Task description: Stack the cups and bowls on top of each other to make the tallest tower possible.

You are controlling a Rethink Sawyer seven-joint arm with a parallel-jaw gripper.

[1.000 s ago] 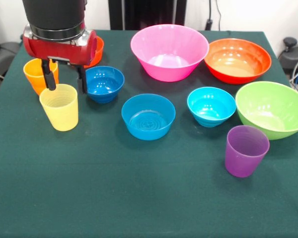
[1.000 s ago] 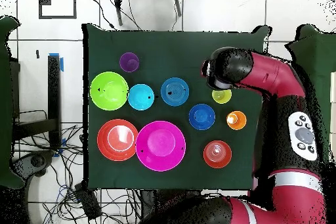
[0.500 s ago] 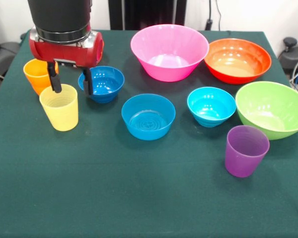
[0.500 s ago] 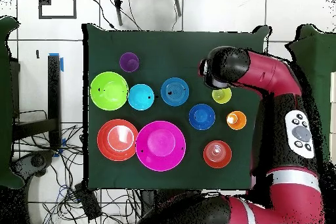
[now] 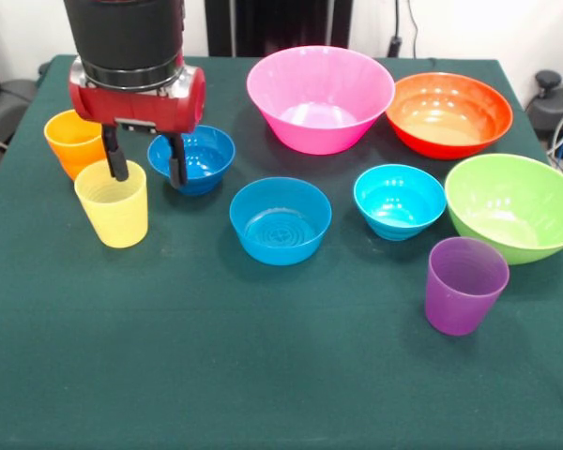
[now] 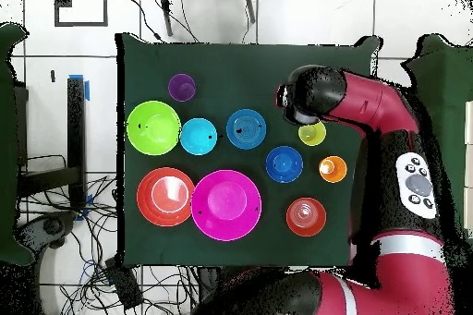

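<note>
The gripper (image 5: 147, 165) is sliding sideways across the front view, its open fingers now straddling the gap between the yellow cup (image 5: 113, 202) and the dark blue bowl (image 5: 193, 157), apparently no lower.

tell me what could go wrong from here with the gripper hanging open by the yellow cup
1. The open gripper hangs off-centre: one finger at the yellow cup's rim, the other in front of the dark blue bowl. Coming down like this, it could miss or tip the cup.
2. The orange cup stands close behind the yellow one, so a sideways move may knock it.
3. Nothing is stacked yet; the light cup could slide on the green cloth.
</note>
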